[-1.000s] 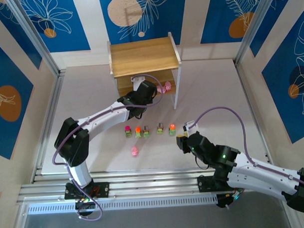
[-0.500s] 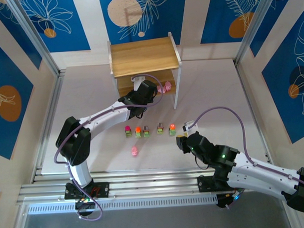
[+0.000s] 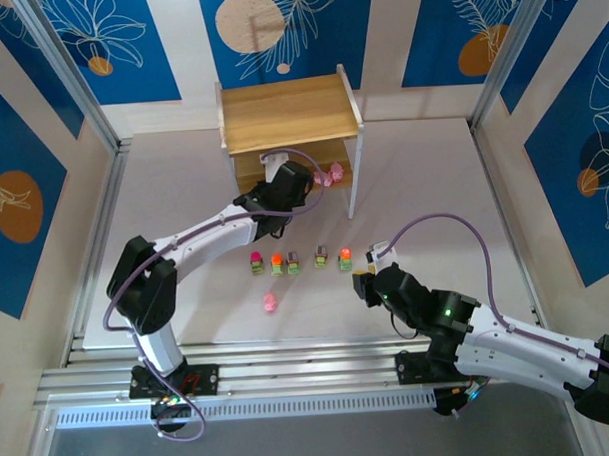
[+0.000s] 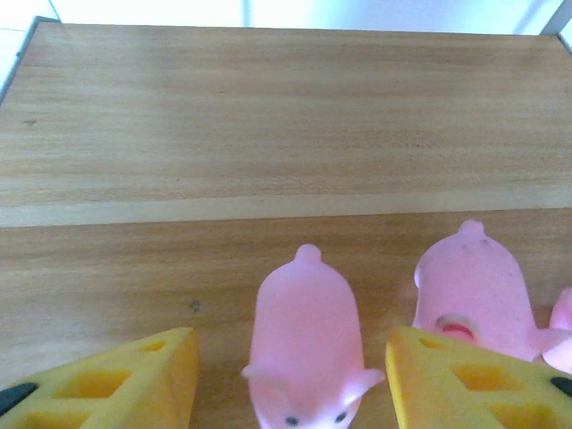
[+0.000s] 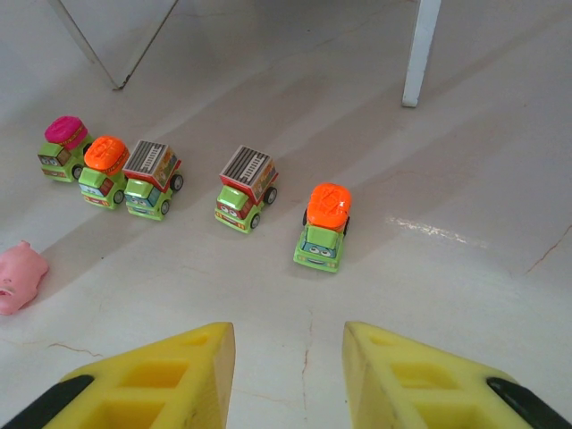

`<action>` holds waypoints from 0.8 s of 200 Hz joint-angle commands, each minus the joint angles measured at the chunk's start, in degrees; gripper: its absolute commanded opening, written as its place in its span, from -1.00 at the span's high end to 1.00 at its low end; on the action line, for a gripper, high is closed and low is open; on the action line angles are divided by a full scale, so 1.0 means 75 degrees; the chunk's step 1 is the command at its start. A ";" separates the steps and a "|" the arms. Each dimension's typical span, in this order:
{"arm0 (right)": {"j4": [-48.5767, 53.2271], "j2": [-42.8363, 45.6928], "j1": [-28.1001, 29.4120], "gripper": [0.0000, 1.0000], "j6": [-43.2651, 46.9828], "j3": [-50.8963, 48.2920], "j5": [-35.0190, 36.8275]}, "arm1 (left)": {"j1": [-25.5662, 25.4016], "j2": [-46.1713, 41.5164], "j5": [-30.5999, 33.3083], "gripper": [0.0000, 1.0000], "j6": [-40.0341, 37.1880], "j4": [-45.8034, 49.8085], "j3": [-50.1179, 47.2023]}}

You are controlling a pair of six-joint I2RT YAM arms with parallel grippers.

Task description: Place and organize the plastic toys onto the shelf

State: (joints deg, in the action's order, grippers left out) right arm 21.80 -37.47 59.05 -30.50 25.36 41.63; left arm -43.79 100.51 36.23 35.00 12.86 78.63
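My left gripper (image 4: pixel 290 362) reaches into the lower tier of the shelf (image 3: pixel 289 113) and stands open. A pink pig toy (image 4: pixel 306 344) rests on the wooden board (image 4: pixel 268 134) between its yellow fingers, with a gap on each side. A second pink pig (image 4: pixel 471 290) stands just to its right. Pink toys (image 3: pixel 334 174) show at the shelf's lower right, beside the left gripper (image 3: pixel 309 180). Several green toy trucks stand in a row on the table, from the pink-topped one (image 5: pixel 63 147) to an orange-topped one (image 5: pixel 325 225). My right gripper (image 5: pixel 290 375) hovers open near them, holding nothing.
One pink pig (image 3: pixel 270 303) lies alone on the table in front of the truck row (image 3: pixel 294 261); it also shows at the left edge (image 5: pixel 18 275). The shelf's thin white leg (image 5: pixel 420 54) stands behind the trucks. Blue patterned walls surround the table.
The left gripper's fingers have spread apart and let go of the pink pig, which now stands on the lower board. The right arm has not moved.
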 commanded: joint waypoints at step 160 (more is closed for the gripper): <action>-0.0167 0.0017 0.0178 0.11 0.0151 -0.0077 0.0182 | -0.2551 -0.1911 0.1791 -0.19 0.0374 0.1002 -0.1774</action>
State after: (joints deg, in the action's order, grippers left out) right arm 21.63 -37.71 59.81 -30.09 25.36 41.85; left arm -59.11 88.62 44.21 36.12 15.94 66.83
